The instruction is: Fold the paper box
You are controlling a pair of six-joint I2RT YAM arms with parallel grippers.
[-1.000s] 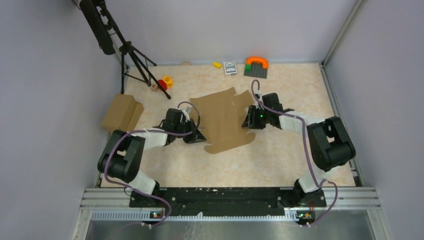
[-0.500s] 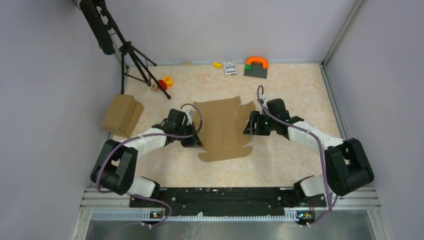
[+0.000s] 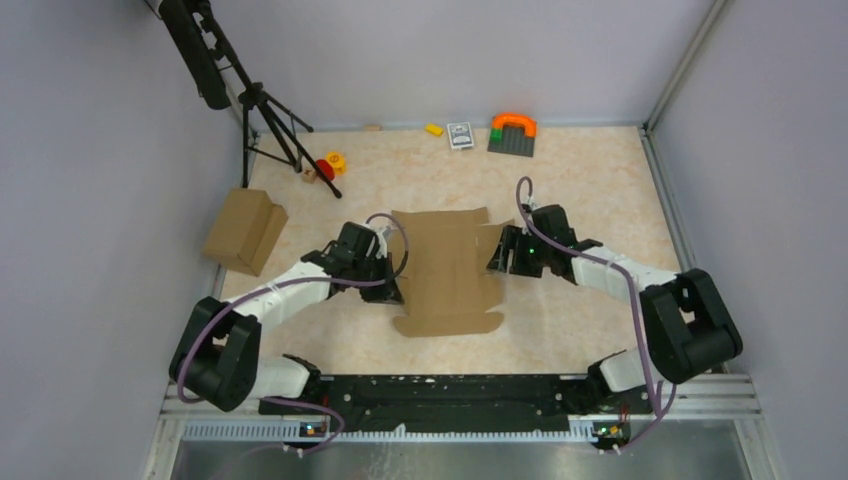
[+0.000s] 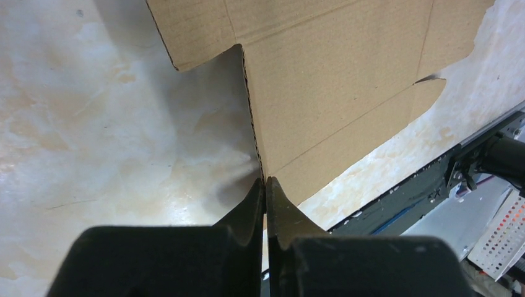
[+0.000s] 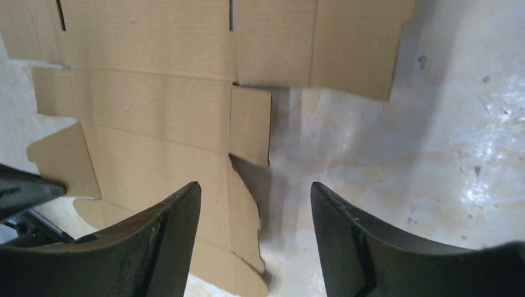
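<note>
The paper box (image 3: 445,265) is a flat brown cardboard sheet with several flaps, lying in the middle of the table. My left gripper (image 3: 394,290) is shut on the sheet's left edge; in the left wrist view the corrugated edge (image 4: 254,124) runs straight into my closed fingertips (image 4: 265,183). My right gripper (image 3: 497,258) is open at the sheet's right edge. In the right wrist view it (image 5: 255,185) straddles a small side flap (image 5: 250,124), with one finger over the sheet (image 5: 155,117) and the other over bare table.
A bulkier brown carton (image 3: 243,231) sits at the left wall. A black tripod (image 3: 265,110), red and yellow toys (image 3: 328,165), a yellow block (image 3: 434,129), a card box (image 3: 460,134) and an orange-green piece on a dark plate (image 3: 512,133) line the back. A black rail (image 3: 450,390) runs along the front.
The sheet has turned from tilted to square and slid toward the front edge. Both grippers moved nearer with it, the left one still on its left edge.
</note>
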